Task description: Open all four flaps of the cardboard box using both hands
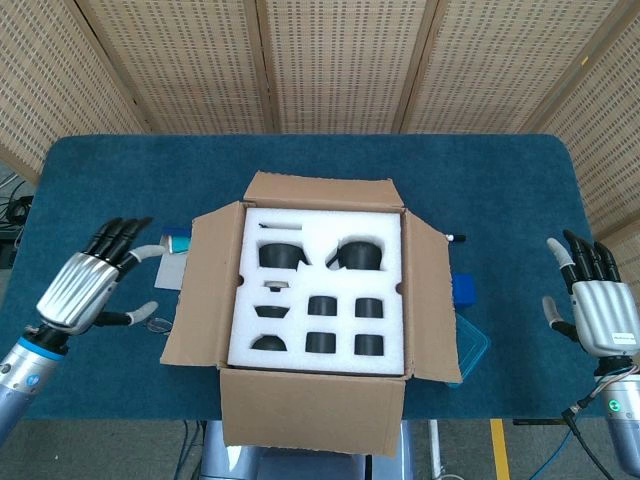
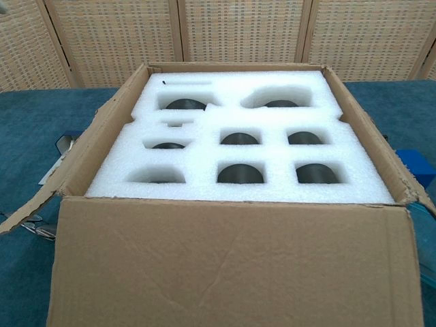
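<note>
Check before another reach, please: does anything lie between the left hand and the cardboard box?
Yes: a small teal-capped item lies on the table between the left hand and the cardboard box.

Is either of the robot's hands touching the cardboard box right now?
No: in the head view the left hand and right hand are both open, away from the cardboard box at the table's sides.

A table covered in dark blue carpet-like cloth [image 1: 120, 180] carries an open brown cardboard box [image 1: 318, 420] at its centre. Left of the box lie a pale flat sheet [image 1: 168, 270] and a small teal-and-white object [image 1: 177, 242] (details unclear). Right of it sit a blue block [image 1: 463, 289] and a clear blue-tinted tray [image 1: 474, 345].
</note>
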### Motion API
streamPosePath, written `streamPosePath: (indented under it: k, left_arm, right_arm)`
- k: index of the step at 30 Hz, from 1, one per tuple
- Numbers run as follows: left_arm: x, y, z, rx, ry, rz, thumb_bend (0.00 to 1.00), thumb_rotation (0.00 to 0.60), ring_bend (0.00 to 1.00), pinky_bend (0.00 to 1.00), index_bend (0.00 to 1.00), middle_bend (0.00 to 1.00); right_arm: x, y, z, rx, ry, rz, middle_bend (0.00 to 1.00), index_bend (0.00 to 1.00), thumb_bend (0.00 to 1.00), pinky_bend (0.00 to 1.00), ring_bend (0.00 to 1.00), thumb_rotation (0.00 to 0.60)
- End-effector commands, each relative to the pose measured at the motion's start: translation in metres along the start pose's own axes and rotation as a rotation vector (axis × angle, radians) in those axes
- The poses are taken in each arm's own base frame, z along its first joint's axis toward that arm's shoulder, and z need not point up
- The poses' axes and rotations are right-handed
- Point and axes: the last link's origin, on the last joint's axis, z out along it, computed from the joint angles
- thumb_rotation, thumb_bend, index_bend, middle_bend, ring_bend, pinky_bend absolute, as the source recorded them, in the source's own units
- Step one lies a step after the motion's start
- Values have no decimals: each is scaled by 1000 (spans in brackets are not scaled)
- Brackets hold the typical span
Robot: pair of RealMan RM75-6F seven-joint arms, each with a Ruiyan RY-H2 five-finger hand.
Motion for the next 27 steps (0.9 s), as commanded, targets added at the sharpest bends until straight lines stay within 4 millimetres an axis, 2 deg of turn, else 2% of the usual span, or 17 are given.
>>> streamPosePath:
  k: [1, 7, 15, 27]
  left_arm:
    - [-12, -24, -21, 145, 86, 36, 257, 497, 0, 0, 219, 0]
    - [-22, -41, -46, 238, 91, 51, 256, 500, 0, 0, 219, 0]
    - [-31, -52, -73, 318, 72, 50, 256, 501, 0, 0, 219, 0]
    - [-35, -56, -85, 358, 42, 54, 256, 502, 0, 0, 219, 0]
  right_arm:
    - [-2, 0, -1, -4, -2, -4, 0, 25, 466, 0, 0, 600]
    - [-10, 3, -8, -24, -15, -14, 0, 25, 466, 0, 0, 600]
    - [-18, 2, -16, -38, -25, -26, 0, 25, 466, 0, 0, 600]
    - [-19, 1, -19, -49, -12, -25, 0, 25, 466, 0, 0, 600]
